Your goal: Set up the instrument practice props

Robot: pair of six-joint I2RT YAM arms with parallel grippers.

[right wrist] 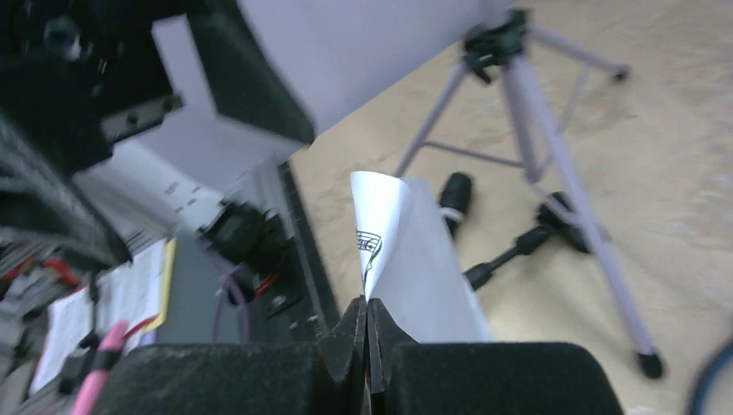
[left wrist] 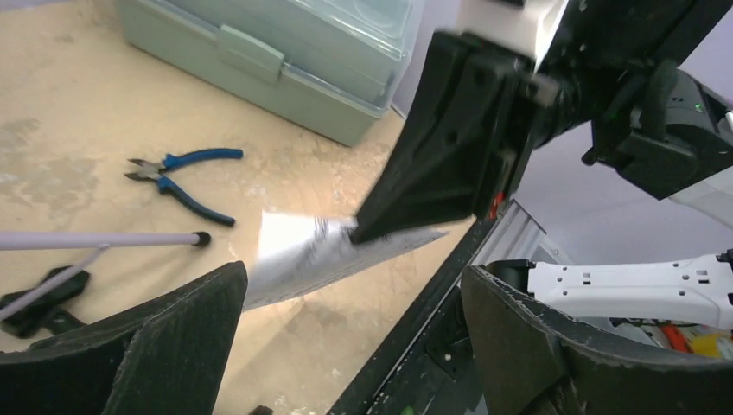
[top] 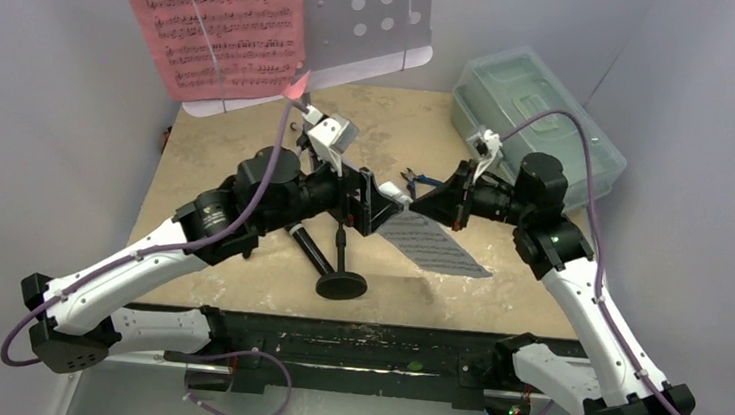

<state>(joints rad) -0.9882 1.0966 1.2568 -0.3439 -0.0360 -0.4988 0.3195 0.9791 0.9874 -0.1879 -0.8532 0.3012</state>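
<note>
My right gripper (top: 412,204) (right wrist: 366,303) is shut on one edge of a white music sheet (top: 437,246) (right wrist: 406,259) (left wrist: 315,252), which hangs tilted high above the table. My left gripper (top: 371,204) (left wrist: 350,285) faces it with jaws wide open around the sheet's near end, not touching it. A pink music sheet (top: 217,19) rests on the lavender music stand's hole-punched tray (top: 366,12). The stand's tripod legs (right wrist: 536,112) are behind the sheet. The black round-based mic stand (top: 341,284) stands near the front, a black rod, maybe the microphone (top: 310,250), beside it.
Blue-handled pliers (top: 416,179) (left wrist: 183,179) lie on the table behind the grippers. A clear lidded plastic box (top: 537,112) (left wrist: 285,52) fills the back right corner. The table's black front rail (top: 333,330) runs along the near edge.
</note>
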